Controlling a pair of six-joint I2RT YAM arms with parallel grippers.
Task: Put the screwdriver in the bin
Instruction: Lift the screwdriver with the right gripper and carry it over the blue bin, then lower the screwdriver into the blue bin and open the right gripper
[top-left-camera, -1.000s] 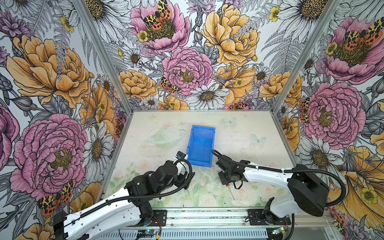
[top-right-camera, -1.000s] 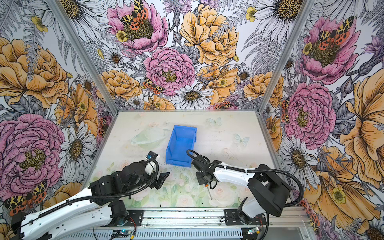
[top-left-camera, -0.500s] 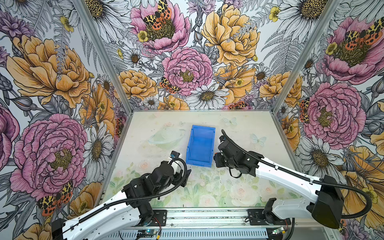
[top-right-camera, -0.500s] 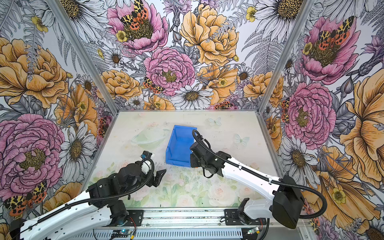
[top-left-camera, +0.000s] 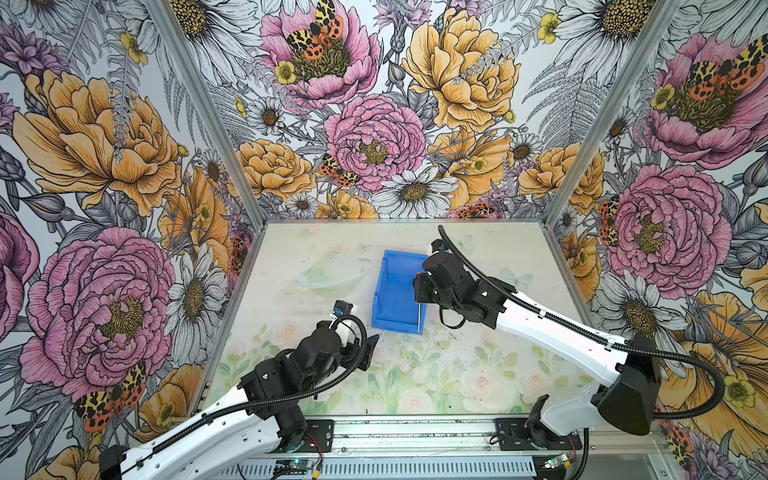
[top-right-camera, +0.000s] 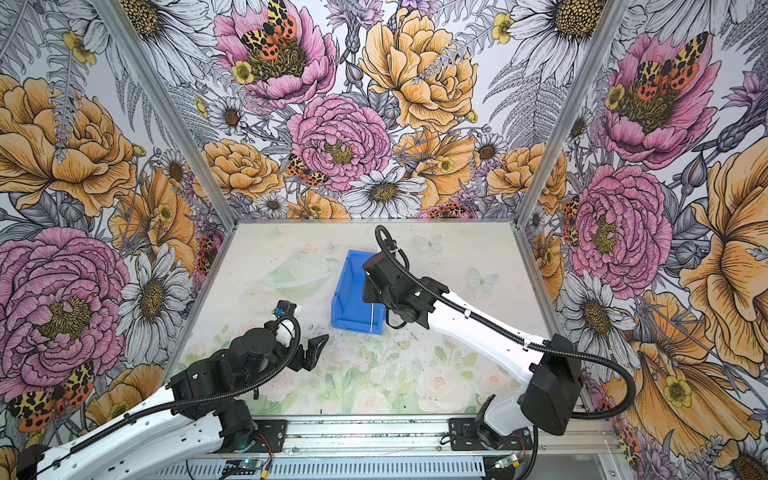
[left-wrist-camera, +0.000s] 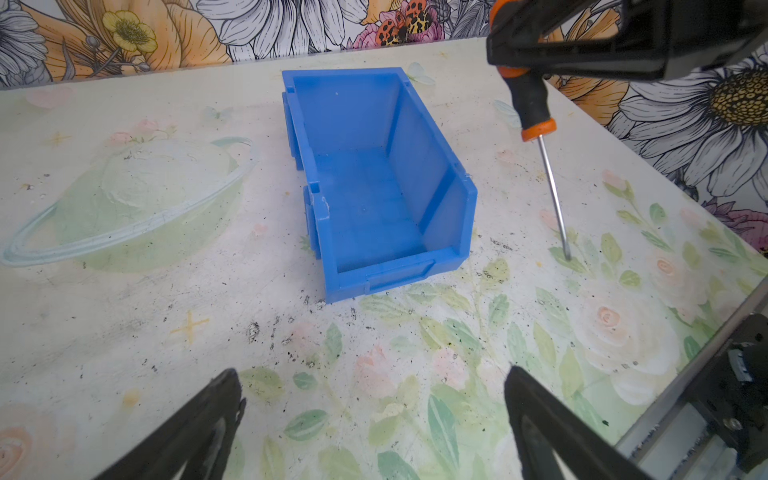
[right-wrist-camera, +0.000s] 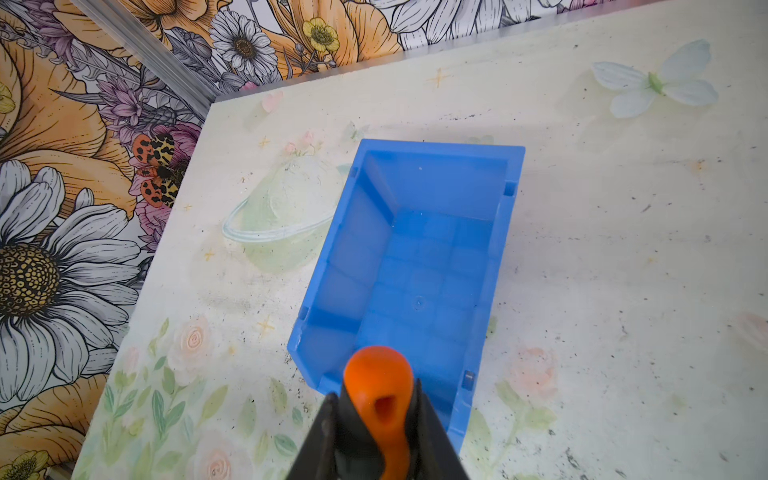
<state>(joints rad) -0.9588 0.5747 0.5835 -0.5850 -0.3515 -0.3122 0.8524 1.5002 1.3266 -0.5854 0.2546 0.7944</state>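
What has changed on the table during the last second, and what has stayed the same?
The right gripper, fingers shut on the screwdriver with its shaft hanging down, carried it from the table's front backward and slightly left, up to the right wall of the bin. Nothing was taken or released. The bin has not moved. The left gripper stays open, almost where it was.

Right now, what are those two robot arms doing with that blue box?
The right gripper is shut on the orange-and-black handle of the screwdriver. It holds it in the air, metal shaft pointing down, close by the blue bin. The bin sits empty on the table, so the screwdriver is not in yet. The left gripper is open, holds nothing, and hovers over the table on the bin's near side.
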